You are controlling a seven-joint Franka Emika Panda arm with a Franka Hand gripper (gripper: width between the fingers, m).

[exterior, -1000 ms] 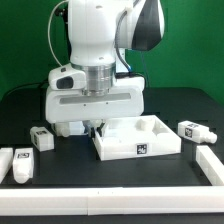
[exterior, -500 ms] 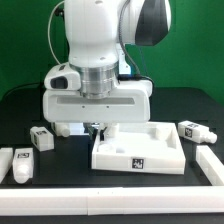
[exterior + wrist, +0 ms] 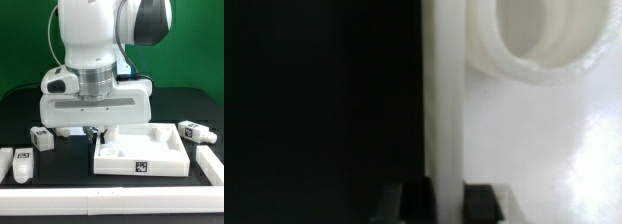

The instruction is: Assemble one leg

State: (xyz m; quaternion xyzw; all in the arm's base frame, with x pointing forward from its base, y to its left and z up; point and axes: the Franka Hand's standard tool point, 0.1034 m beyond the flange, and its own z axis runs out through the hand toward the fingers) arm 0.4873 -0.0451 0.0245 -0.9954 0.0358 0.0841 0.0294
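the jaws are pinched almost closed on the raised rim of the white panel [image 3: 150,160], one dark finger [image 3: 399,203] on each side. a leg [image 3: 42,137] lies on the black surface [image 3: 65,172] at the exterior view's left, apart from the panel.

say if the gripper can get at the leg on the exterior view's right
Probably not yet: the gripper looks shut on the rim of the panel, so it must let go first. The leg itself lies uncovered beside it.
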